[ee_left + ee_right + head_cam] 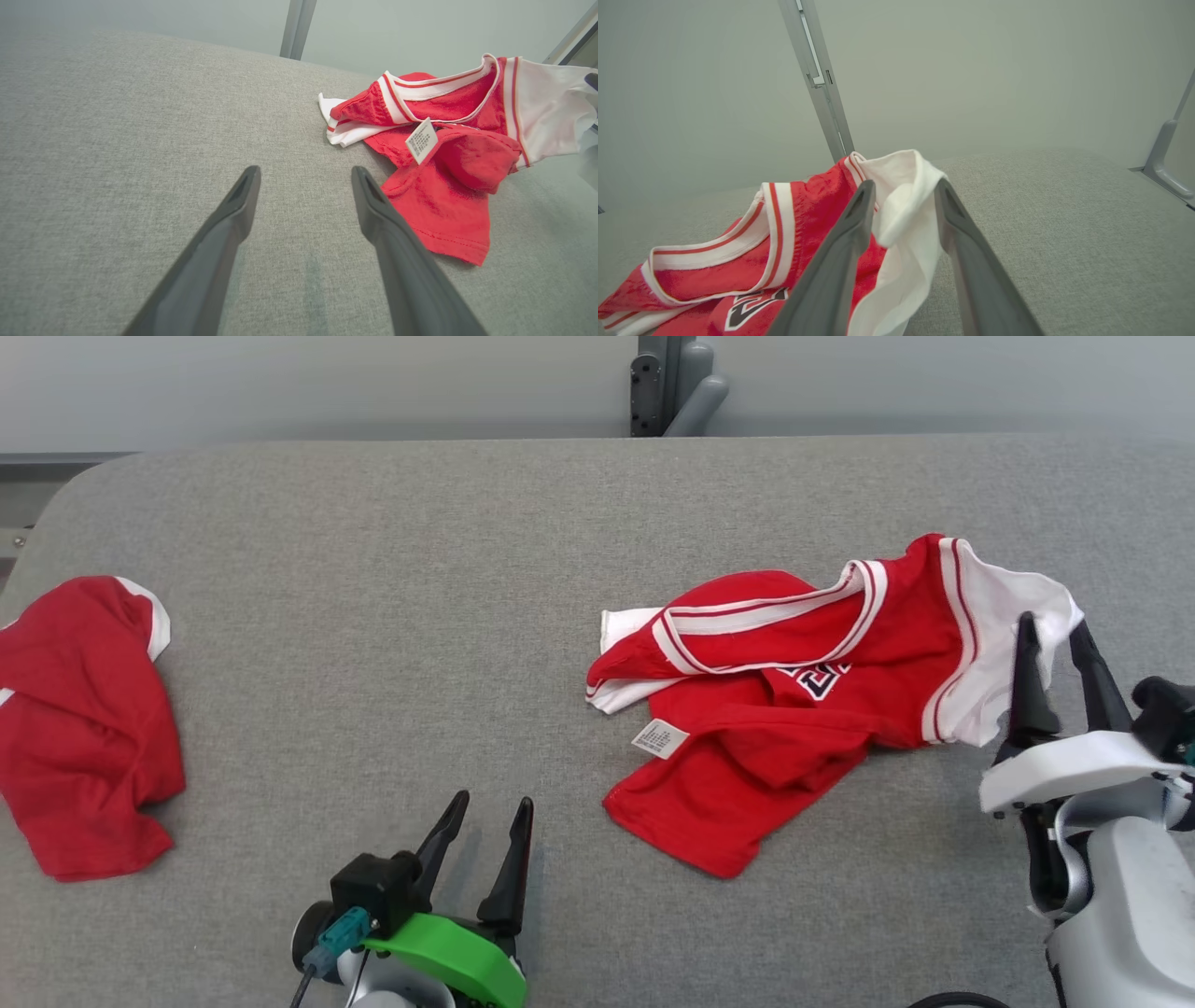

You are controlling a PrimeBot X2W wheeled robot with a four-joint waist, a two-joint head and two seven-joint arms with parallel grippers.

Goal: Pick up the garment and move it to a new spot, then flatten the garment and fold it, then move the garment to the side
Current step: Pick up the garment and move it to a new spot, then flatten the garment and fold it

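Garment position: the crumpled red jersey with white striped trim lies on the grey fabric-covered bench, right of centre in the head view. Its neckline band faces the upper part of the frame. A small white care label sits at its lower left edge, above a red hem corner that points toward the bottom of the frame. Part of a dark printed number shows near the middle of the cloth.

Sleeve: the jersey's white sleeve stands raised at the right end of the garment.

Right fingers: located at the right edge of the frame, tips up, one on each side of the white sleeve. In the right wrist view the right fingers stand partly apart with the sleeve bunched between them. Whether they press the cloth cannot be told.

Left fingers: located at the lower centre-left, spread wide and released, over bare bench, apart from the jersey.

Other item: a second crumpled red garment lies at the left edge of the bench.
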